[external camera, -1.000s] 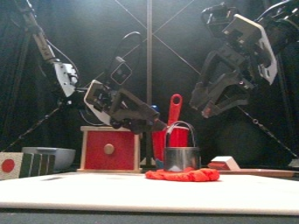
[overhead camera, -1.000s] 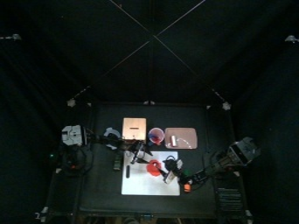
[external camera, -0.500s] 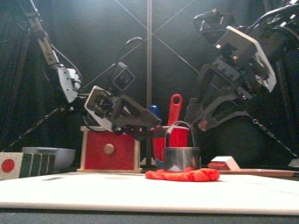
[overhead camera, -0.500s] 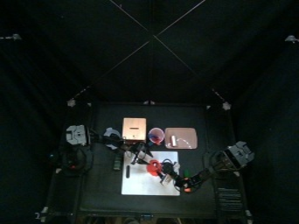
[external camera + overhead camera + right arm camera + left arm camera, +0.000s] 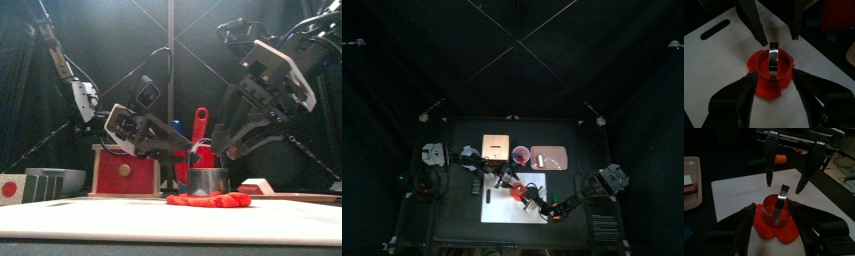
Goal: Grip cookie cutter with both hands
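Top view: the small bright red roundish piece of play dough (image 5: pixel 517 191) lies on the white rectangular mat (image 5: pixel 500 208) on the black bench (image 5: pixel 449 225).

Front view: the dough sits on the mat's surface, a metal ring (image 5: pixel 207 181) cutter standing on it.

Left wrist view: the left hand (image 5: pixel 779 234) is released, jaws spread either side of the cutter.

Right wrist view: the right hand (image 5: pixel 774 102) is likewise released, straddling the cutter.

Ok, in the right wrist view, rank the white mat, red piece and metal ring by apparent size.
1. White mat, largest.
2. Red piece.
3. Metal ring, smallest, even though it stands up nearer the camera.
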Tool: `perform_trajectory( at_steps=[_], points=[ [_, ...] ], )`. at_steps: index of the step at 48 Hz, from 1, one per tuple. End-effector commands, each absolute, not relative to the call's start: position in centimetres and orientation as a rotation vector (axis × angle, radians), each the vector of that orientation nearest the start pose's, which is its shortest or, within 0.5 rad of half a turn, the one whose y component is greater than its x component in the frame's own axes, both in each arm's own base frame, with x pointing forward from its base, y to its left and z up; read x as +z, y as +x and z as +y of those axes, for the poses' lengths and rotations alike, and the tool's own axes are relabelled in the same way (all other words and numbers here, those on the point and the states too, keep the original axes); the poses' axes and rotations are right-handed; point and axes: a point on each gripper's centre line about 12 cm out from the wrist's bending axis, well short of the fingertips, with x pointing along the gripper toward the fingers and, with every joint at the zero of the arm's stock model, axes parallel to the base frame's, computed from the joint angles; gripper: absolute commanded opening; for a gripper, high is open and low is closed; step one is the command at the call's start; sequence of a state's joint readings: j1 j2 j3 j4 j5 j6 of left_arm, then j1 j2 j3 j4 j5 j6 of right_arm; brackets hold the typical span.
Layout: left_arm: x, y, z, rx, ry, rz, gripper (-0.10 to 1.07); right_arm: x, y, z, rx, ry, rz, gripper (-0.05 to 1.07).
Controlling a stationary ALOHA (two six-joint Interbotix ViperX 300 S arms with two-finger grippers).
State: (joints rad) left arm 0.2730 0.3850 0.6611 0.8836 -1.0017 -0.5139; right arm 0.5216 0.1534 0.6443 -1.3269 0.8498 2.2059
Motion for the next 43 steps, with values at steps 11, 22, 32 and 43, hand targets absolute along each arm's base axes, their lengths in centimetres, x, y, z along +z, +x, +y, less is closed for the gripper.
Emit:
perform_trajectory(
  at_steps=[11, 22, 32, 43],
  points=[
    [10.7, 41.3, 2.5, -0.471, -0.051, 0.196, 0.89, 13.7, 35.4, 9.8, -0.635, 0.305, 0.582, 0.89],
    [10.7, 41.2, 2.1, -0.48, -0.05, 0.198, 0.89, 13.7, 35.7, 9.4, -0.638, 0.313, 0.582, 0.89],
    [10.7, 41.4, 2.4, -0.468, -0.053, 0.195, 0.89, 13.6, 36.0, 8.9, -0.644, 0.32, 0.584, 0.87],
    [10.8, 41.5, 2.5, -0.465, -0.05, 0.194, 0.89, 13.5, 36.3, 8.5, -0.649, 0.323, 0.586, 0.83]
  ],
)
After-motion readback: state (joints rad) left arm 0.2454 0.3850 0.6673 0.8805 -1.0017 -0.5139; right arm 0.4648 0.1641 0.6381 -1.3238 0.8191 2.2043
